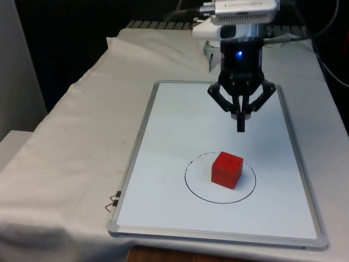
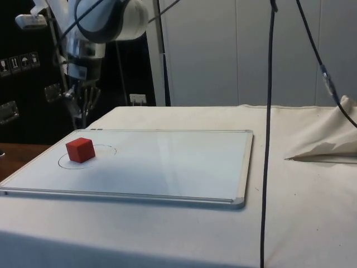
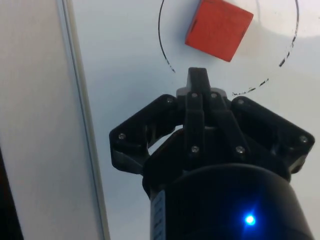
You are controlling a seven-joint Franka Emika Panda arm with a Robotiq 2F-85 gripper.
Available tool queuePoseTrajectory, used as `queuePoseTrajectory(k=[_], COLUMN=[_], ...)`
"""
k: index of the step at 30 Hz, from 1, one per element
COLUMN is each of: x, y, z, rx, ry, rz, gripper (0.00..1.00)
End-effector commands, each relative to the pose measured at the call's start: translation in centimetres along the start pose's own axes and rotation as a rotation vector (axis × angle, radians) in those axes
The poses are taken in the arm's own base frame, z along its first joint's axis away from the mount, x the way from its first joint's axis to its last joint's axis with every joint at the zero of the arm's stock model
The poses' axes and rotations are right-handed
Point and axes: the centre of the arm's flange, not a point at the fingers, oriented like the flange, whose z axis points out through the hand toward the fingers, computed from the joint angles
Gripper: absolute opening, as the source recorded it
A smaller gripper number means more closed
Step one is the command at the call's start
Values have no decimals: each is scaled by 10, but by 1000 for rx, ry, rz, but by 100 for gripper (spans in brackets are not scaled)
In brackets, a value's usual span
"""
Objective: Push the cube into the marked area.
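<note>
On the whiteboard (image 1: 174, 136), the red cube (image 1: 227, 170) sits inside the drawn circle (image 1: 192, 186) — the gripper (image 1: 241, 126), fingers pressed together for pushing, hovers just beyond.

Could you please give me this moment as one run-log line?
cube: inside drawn circle | hand: shut, raised behind cube, not touching | whiteboard: flat on cloth

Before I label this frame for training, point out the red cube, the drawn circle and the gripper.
red cube (image 1: 227, 170), front view, on its near face.
drawn circle (image 1: 192, 188), front view, on the line at that view's left.
gripper (image 1: 241, 126), front view, at the tips of its shut fingers.
</note>
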Motion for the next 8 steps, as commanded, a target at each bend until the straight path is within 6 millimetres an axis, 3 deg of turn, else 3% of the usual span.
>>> queuePoseTrajectory(k=[1,8], x=[-1,4], y=[0,-1], z=[-5,-23], rx=[-1,4], ry=[-1,-2], rz=[-7,-33], gripper=[0,0])
